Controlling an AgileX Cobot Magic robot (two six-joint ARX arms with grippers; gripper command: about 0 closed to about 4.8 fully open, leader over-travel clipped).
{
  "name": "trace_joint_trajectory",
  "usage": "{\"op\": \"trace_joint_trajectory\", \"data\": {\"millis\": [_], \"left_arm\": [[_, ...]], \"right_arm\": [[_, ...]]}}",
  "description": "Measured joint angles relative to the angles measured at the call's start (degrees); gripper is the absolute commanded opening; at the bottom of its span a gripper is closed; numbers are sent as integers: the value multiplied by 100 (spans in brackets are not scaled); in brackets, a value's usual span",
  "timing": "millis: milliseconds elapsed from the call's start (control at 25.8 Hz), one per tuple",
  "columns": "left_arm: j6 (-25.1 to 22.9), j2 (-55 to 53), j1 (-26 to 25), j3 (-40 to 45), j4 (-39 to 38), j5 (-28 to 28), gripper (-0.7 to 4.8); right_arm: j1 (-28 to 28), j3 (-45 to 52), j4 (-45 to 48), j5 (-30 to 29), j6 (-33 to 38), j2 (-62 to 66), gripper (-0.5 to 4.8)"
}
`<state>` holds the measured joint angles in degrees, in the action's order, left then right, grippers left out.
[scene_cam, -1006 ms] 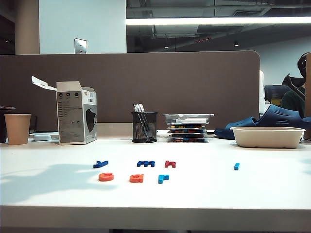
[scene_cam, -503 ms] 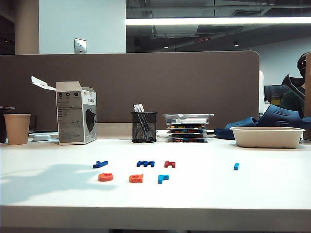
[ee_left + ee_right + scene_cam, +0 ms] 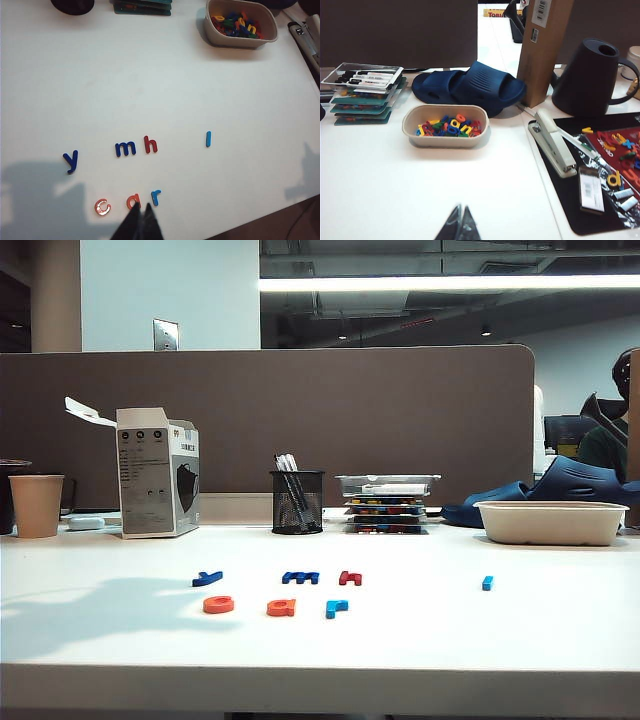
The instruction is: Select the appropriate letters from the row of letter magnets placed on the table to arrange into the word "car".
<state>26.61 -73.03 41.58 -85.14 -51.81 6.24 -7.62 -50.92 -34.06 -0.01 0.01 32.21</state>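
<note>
Bench: white bench (image 3: 520,640) before a brown partition, with office clutter along its far edge: box, pen cup, stacked trays, a tub of spare letters.
Row: the leftover magnets sit in a line towards the far edge from the word: dark blue "y" (image 3: 207,579), dark blue "m" (image 3: 300,577), red "h" (image 3: 350,578), and a light blue bar (image 3: 487,583) well apart towards the right edge.
Word: orange "c" (image 3: 218,605), orange-red "a" (image 3: 282,608) and light blue "r" (image 3: 336,608) lie in that order in a second line nearer the front edge, just in front of the row; in the left wrist view they read c-a-r.
Spacing: "a" and "r" are close together, while "c" sits a little apart from "a"; all three lie flat and upright enough to read.
Progress: judged from this layout, the word is spelled and nothing obvious is left but clearing the arms away; tightening the gap after "c" would be optional.
Left gripper: left gripper (image 3: 141,216) hovers above the bench near the front edge, just by "a", fingers pressed together, holding nothing.
Right gripper: right gripper (image 3: 460,216) is over bare bench by the right edge, near the tub of letters, fingers pressed together and empty, far from the word.
</note>
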Motion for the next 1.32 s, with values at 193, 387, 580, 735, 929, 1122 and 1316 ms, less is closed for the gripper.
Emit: {"op": "trace_joint_trajectory", "data": {"millis": [193,387,580,735,929,1122,1316], "left_arm": [[0,0,0,0,-356,-4,-6],[0,0,0,0,-592,-286,-6],[0,2,0,-2,-616,-382,-6],[0,2,0,0,-616,-387,-6],[0,2,0,0,-616,-387,-6],[0,2,0,0,-605,-387,-6],[0,2,0,0,-603,-387,-6]], "right_arm": [[0,435,-9,0,125,-656,-6],[0,610,-44,0,170,-949,-6],[0,824,-96,0,177,-1202,-6],[0,1071,-101,0,258,-1552,-6],[0,1353,-63,0,273,-1939,-6],[2,1731,35,-168,275,-2476,-6],[2,2175,157,-485,275,-2887,-6]]}}
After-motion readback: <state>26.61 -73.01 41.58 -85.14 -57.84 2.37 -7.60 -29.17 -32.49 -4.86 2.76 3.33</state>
